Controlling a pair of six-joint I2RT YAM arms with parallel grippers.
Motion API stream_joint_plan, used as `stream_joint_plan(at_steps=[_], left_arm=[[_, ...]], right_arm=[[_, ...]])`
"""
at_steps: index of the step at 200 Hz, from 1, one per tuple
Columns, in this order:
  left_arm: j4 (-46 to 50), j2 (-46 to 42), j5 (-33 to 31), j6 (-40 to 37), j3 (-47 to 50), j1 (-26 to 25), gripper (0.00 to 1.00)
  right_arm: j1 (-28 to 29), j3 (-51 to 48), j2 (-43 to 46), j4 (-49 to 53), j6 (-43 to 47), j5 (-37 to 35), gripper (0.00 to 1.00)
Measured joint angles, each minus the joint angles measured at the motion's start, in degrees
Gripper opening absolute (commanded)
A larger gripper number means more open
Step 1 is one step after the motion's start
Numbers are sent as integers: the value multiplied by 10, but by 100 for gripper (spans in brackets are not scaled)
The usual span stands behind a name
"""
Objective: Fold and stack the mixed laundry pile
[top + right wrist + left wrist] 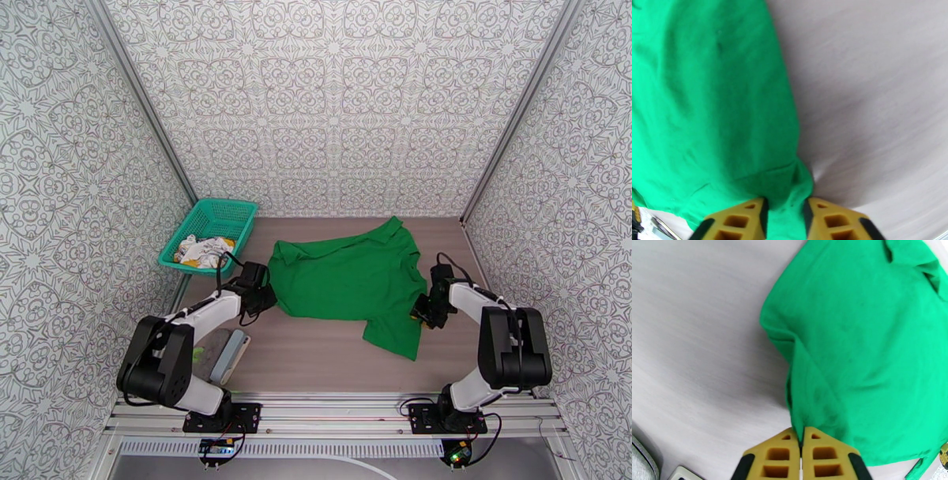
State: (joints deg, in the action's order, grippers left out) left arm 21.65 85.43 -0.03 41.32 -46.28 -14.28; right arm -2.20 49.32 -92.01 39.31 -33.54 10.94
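Note:
The bright green short-sleeved shirt (351, 280) lies spread across the middle of the table, one part trailing toward the front edge. My left gripper (267, 298) sits at its left edge; in the left wrist view this gripper (801, 445) is shut, pinching a fold of the green shirt (865, 342). My right gripper (419, 309) is at the shirt's right edge. In the right wrist view that gripper (784, 213) stands open, the green shirt's (711, 102) hem running between its fingers. The white printed garment (204, 251) lies crumpled in the basket.
The teal mesh basket (225, 213) stands at the back left against the wall. A grey and white flat object (225, 351) lies beside the left arm near the front left. Patterned walls close in the table on three sides. Bare tabletop (316, 355) shows in front of the shirt.

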Motion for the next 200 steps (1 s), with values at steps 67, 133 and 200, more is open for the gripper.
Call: stream_joint_plan(at_steps=[67, 133, 200], left_arm=[[-6, -111, -3, -17, 0, -3, 0], [37, -215, -22, -53, -47, -26, 0], [145, -280, -52, -166, -389, -84, 0]], right_arm=[[3, 9, 70, -21, 1, 34, 0], [3, 127, 228, -29, -2, 62, 0], [3, 465, 295, 96, 21, 3, 0]])
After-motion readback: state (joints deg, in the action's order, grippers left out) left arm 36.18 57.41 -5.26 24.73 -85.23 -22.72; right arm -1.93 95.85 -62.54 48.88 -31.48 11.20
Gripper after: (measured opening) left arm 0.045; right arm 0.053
